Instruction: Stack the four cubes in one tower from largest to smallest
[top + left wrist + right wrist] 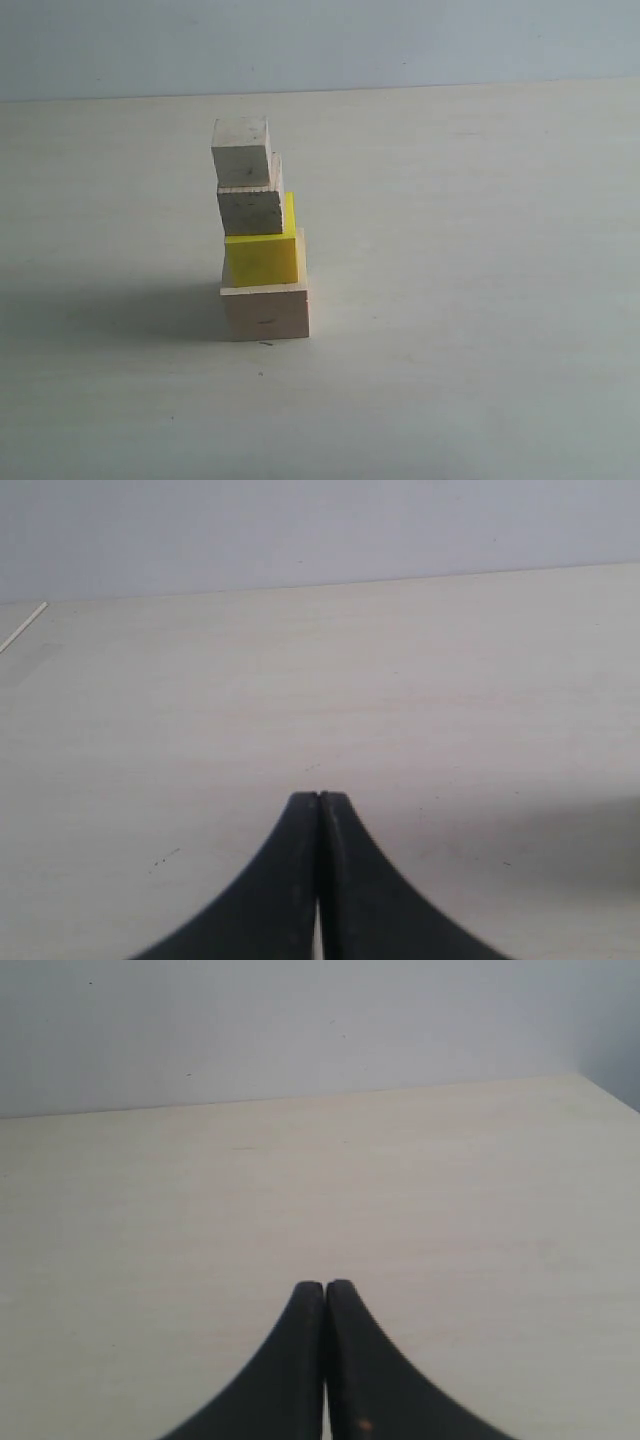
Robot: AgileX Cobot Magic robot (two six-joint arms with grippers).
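Currently, tower (pixel 262 235): stands upright on the table (pixel 480 300), a little left of the middle of the exterior view, four cubes high.
Largest cube (pixel 265 312): forms the base; pale wood, flat on the table.
Yellow cube (pixel 262 260): rests on the largest cube, set about its middle, leaving a narrow strip of the base bare on the left and right.
Third cube (pixel 250 210): sits on the yellow cube; pale wood with a darker, shaded front face, shifted left so that a sliver of yellow top shows on the right.
Top cube (pixel 241 152): crowns the stack; whitish wood, overhanging the third cube slightly on the left.
Shadow (pixel 120 310): falls from the tower across the table toward the left.
Left gripper (pixel 319 798): pressed fully together, black fingertips touching, nothing clamped between them; hangs over bare table.
Right gripper (pixel 325 1285): likewise closed tip to tip on nothing, above bare table.
Wall (pixel 400 40): rises pale grey-blue behind the table's far edge.
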